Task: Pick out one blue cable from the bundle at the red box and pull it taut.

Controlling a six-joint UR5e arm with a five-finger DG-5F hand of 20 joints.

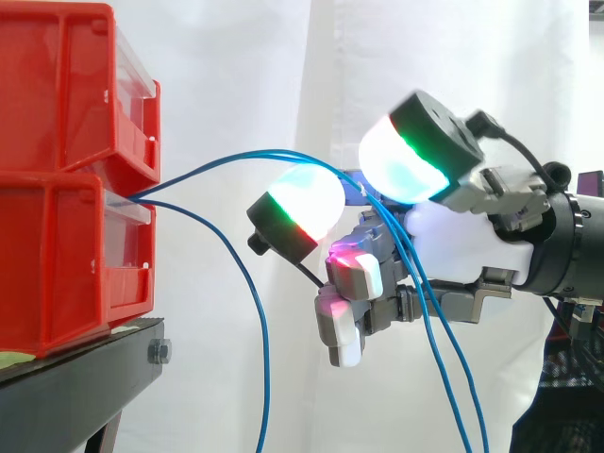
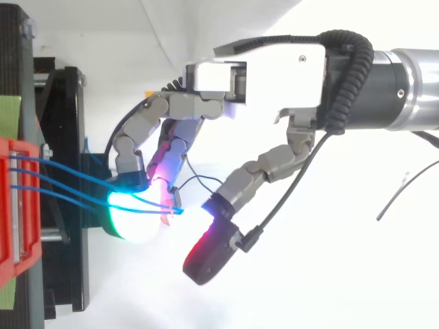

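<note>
Two stacked red bins (image 1: pixel 57 123) stand at the left on a black stand (image 1: pixel 94 373). Thin blue cables (image 1: pixel 217 163) leave the gap between the bins. Two of them arc slackly rightward into my hand (image 1: pixel 453 241), pass between its two glowing fingertips, and hang down below it. A third blue cable (image 1: pixel 265 359) droops free to the left of the hand. From above, the blue cables (image 2: pixel 68 172) run from the red bin (image 2: pixel 10 205) to a glowing fingertip (image 2: pixel 134 219). The hand (image 2: pixel 274 62) is curled, a short way right of the bins.
A white curtain hangs behind the work. The black stand (image 2: pixel 65 137) carries the bins at the left edge. A thin black wire (image 2: pixel 405 192) lies at the right in the top view. Open space lies right of the bins and below the hand.
</note>
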